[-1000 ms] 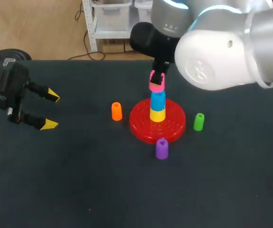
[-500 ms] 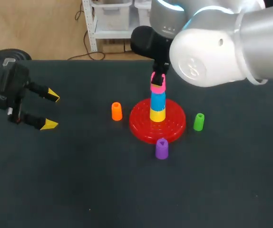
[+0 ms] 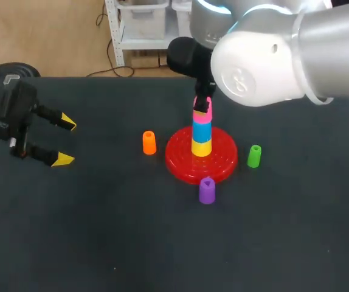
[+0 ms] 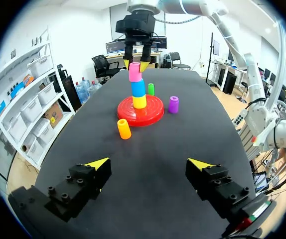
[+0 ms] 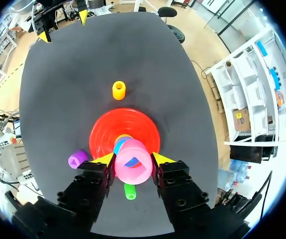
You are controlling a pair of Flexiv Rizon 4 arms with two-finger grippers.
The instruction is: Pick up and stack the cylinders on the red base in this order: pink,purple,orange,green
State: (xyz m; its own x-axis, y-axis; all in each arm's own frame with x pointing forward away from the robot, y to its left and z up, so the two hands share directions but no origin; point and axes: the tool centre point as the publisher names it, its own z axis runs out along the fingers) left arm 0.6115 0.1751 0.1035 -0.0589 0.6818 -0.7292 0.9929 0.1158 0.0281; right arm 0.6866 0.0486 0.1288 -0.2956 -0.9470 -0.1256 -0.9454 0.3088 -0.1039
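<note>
Now the right claw (image 5: 132, 160), still gripping pink (image 3: 202, 115), has lowered it onto blue (image 3: 202, 129). Left claw (image 3: 67, 142) rests wide open.

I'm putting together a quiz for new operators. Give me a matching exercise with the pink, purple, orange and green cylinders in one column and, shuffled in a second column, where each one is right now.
Things
1. pink cylinder
2. purple cylinder
3. orange cylinder
4. green cylinder

Places
A. on the table, at the robot's right of the red base
B. between the fingers of the right tool, over the blue cylinder
C. on the table, at the robot's left of the base
D. on the table, on the base's side nearest the robot

Pairs: 1-B, 2-D, 3-C, 4-A
</note>
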